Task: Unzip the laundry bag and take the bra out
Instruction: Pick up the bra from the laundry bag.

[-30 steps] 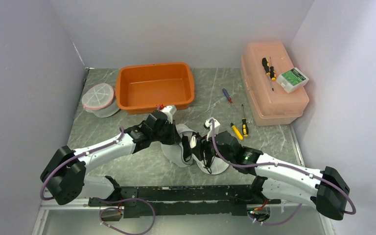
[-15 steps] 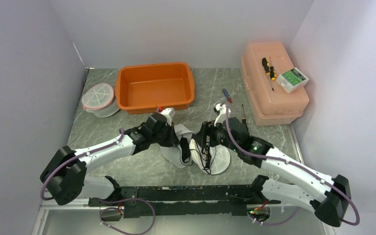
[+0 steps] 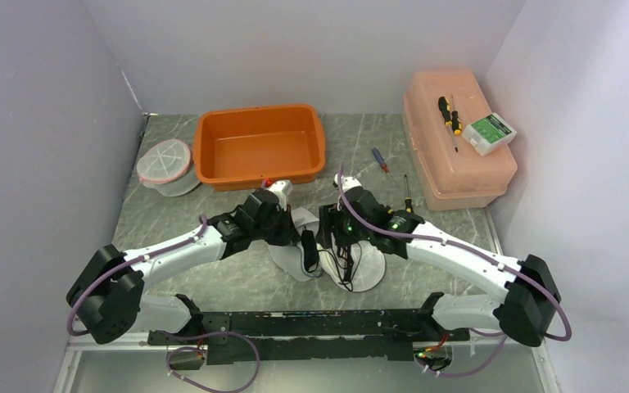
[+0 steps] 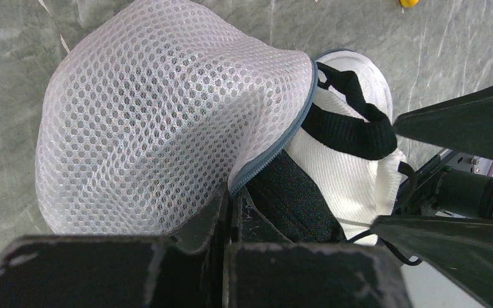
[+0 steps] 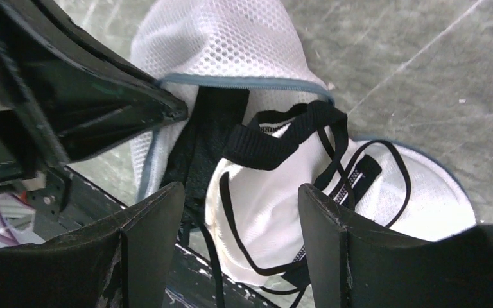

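Left gripper (image 4: 231,200) is clamped tight on the zip edge of the laundry bag (image 4: 160,122), at bottom centre of the left wrist view, and holds the mesh upper flap raised like a dome. Right gripper (image 5: 241,218) has its jaws spread wide, gripping nothing, poised just above the bra (image 4: 343,167). The bag is unzipped and gaping. The bra sits in the opening: white cup, broad black strap, thin black cords spilling over the bag's lower half. The bag lies on the grey worktop (image 3: 352,139) at centre of the top view, between the two arms, below the orange tub (image 3: 260,146) in frame.
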`<state>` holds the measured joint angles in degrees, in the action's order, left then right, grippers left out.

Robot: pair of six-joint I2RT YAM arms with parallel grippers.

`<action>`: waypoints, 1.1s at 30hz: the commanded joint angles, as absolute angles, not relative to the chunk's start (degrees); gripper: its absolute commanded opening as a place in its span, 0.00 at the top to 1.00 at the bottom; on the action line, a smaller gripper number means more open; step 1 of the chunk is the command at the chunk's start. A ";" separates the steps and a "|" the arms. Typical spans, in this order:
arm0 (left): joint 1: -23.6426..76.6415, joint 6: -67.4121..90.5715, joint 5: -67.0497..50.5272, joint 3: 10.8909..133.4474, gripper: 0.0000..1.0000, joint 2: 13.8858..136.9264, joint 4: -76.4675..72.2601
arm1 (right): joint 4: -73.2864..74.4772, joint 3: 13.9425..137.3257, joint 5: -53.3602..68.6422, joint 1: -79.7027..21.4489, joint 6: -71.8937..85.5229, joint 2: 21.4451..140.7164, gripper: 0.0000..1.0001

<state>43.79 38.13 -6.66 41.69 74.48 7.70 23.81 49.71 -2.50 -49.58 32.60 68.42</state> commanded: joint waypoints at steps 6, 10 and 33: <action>43.68 38.02 -8.08 41.90 0.97 73.96 5.77 | 23.03 50.24 -3.57 -50.54 32.77 73.32 0.48; 43.68 38.12 -8.26 41.97 0.97 73.67 6.10 | 21.85 49.71 -6.24 -50.47 33.26 71.81 0.78; 43.68 43.56 -4.63 45.09 0.47 66.70 13.48 | 25.23 55.71 -13.04 -50.51 18.11 50.01 1.00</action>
<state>43.70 42.87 -8.45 42.06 71.35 9.78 25.04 51.48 -11.73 -50.43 21.45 50.52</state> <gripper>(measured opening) 0.374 0.033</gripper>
